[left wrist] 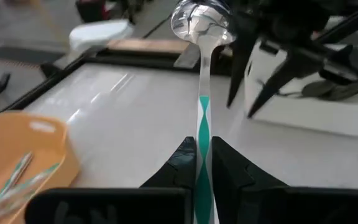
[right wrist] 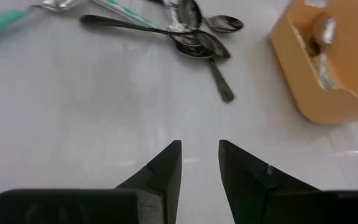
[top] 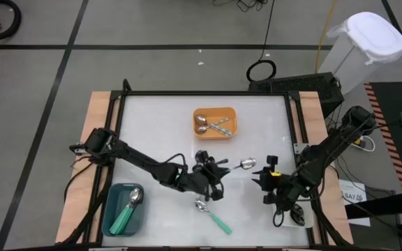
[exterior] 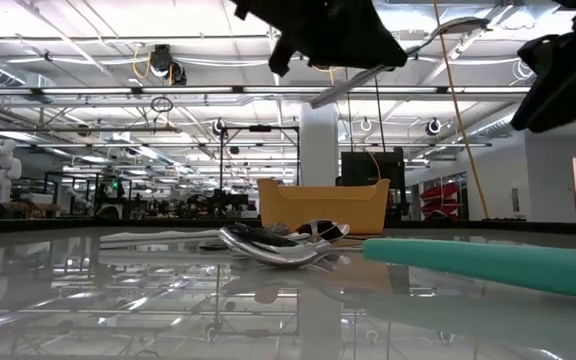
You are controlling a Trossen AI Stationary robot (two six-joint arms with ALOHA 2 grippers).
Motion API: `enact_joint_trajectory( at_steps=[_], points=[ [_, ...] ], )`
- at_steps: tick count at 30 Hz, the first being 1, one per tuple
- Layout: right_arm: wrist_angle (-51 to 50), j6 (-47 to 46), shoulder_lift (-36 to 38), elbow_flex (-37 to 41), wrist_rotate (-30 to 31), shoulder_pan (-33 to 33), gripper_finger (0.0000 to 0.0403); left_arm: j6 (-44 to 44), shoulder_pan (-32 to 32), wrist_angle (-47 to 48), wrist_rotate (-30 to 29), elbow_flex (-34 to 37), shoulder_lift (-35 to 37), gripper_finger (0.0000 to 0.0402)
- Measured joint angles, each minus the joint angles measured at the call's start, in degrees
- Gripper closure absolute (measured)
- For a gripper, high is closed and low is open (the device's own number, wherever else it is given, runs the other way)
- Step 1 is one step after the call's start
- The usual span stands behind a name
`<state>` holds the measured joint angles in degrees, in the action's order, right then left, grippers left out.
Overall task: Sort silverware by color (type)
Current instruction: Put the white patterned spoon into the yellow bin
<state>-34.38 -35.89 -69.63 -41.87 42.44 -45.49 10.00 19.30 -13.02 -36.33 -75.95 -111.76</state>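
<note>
A silver-bowled spoon [left wrist: 202, 74] with a teal-and-white handle is held above mid-tabletop [top: 159, 125], pinched by the left tool [left wrist: 202, 163]. Under it lies a pile of dark spoons [right wrist: 191, 31]; near it, 1 teal-handled spoon [top: 213, 215]. The right tool [right wrist: 200, 163] hovers spread at the right.

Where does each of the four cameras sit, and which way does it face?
High view: overhead, facing down; both arms, orange tray.
Low view: table height, facing across; grippers overhead, teal-handled spoon lying close.
Left wrist: past the left gripper, shut on a held spoon.
Right wrist: past the open right gripper toward black spoons.
Shared: the orange tray shows in all.
</note>
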Motion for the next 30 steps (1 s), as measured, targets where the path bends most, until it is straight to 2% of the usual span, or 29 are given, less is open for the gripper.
enact_joint_trajectory(
  at_steps=[6,12,19,22,25,30],
  points=[
    [5.8,5.0,0.4,0.1,-0.8,0.2,0.0303,-4.8,-0.1,-15.8,5.0,3.3,1.0,0.0378],
    [10.3,8.7,1.6,0.1,-1.0,0.1,0.0303,-9.6,0.9,-25.1,7.6,4.3,0.8,0.0378],
    [19.8,15.8,1.6,0.1,-1.6,0.0,0.0303,-15.3,5.1,-36.8,9.1,4.3,0.8,0.0378],
    [25.4,20.1,1.6,0.1,-2.9,0.0,0.0303,-19.2,6.7,-43.1,11.4,4.3,0.8,0.0378],
    [33.8,25.1,1.6,1.4,-3.8,0.0,0.0303,-21.5,7.8,-48.1,20.8,4.3,0.8,0.0378],
    [48.2,32.0,1.6,4.7,-3.8,0.0,0.0296,-23.0,8.7,-48.7,21.5,4.3,0.8,0.0378]
  ],
)
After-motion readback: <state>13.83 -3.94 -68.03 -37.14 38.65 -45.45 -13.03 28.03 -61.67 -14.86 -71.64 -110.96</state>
